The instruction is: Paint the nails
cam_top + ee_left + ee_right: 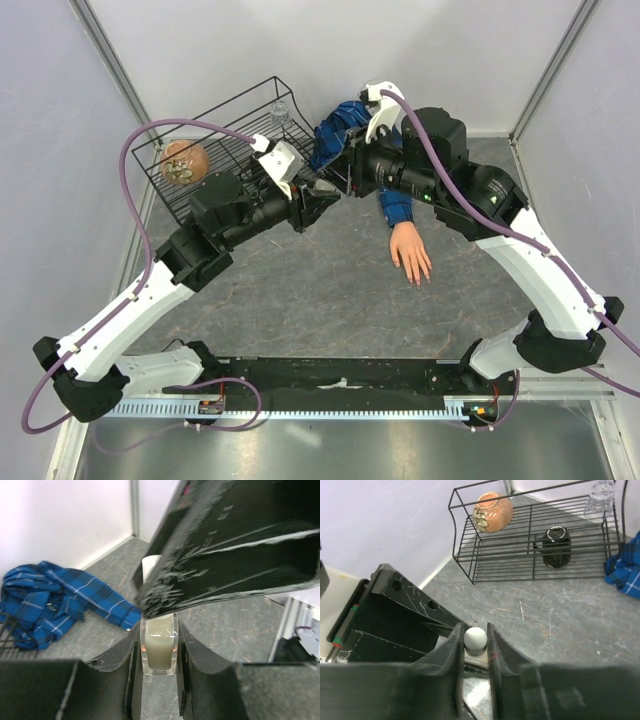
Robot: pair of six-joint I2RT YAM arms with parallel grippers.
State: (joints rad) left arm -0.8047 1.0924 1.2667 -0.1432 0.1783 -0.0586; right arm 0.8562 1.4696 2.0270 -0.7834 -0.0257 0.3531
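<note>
1. Above the middle of the table (300, 300), the two arms meet nose to nose. The left gripper (159, 635) is clamped tight on a small clear bottle (160, 655) of milky liquid, holding it upright by its flat sides.
2. The right gripper (474, 631) sits over the top of it. Its fingers stand narrow on either side of the round white cap (475, 639), just about touching it. Can't tell whether it's actually got a bite on the cap.
3. The nails (418, 276) aren't near any of this. The mannequin hand (408, 248) lies flat on the table, off to the robot's right of the grippers and closer to the bases, well apart from both. Its long axis runs from the blue plaid sleeve (396, 205) at the far end to fingertips pointing toward the near edge — so the right arm is the nearer one, which probably suits the brushing.
4. Materials-wise: smooth, matte, flesh-coloured hand, soft crumpled cloth, hard slick bottle, scuffed black gripper fingers — all over a grey stone-patterned tabletop.
</note>
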